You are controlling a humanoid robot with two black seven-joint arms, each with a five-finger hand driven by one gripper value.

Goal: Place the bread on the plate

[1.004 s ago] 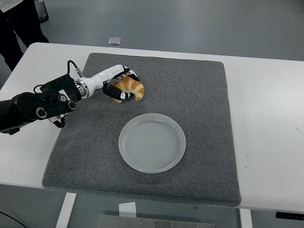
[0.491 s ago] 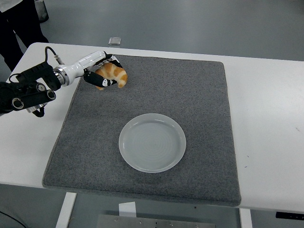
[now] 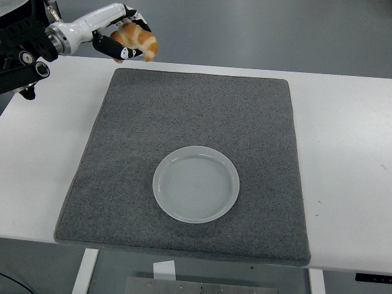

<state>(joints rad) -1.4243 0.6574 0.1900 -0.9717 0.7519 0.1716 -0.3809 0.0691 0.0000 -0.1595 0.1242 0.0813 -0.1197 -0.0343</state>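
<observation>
While the left robot hand [image 3: 125,38] hung in the air at the upper left of the head view, its black-tipped fingers [image 3: 114,48] were curled around a golden-brown, crescent-shaped piece of bread [image 3: 138,41], gripping it clear of any surface. The bread sat above and beyond the far left corner of a square grey felt mat [image 3: 196,122] that covered most of the white worktop [image 3: 343,153]. A white forearm section led back from the robot hand to the black arm [image 3: 21,49], which entered from the left edge. Well apart from the bread, a round, translucent pale grey plate [image 3: 196,184] lay flat on the mat, nearer the front edge and roughly midway across it, with nothing on it. Only grey floor showed beyond the worktop's far edge, behind the held bread.
</observation>
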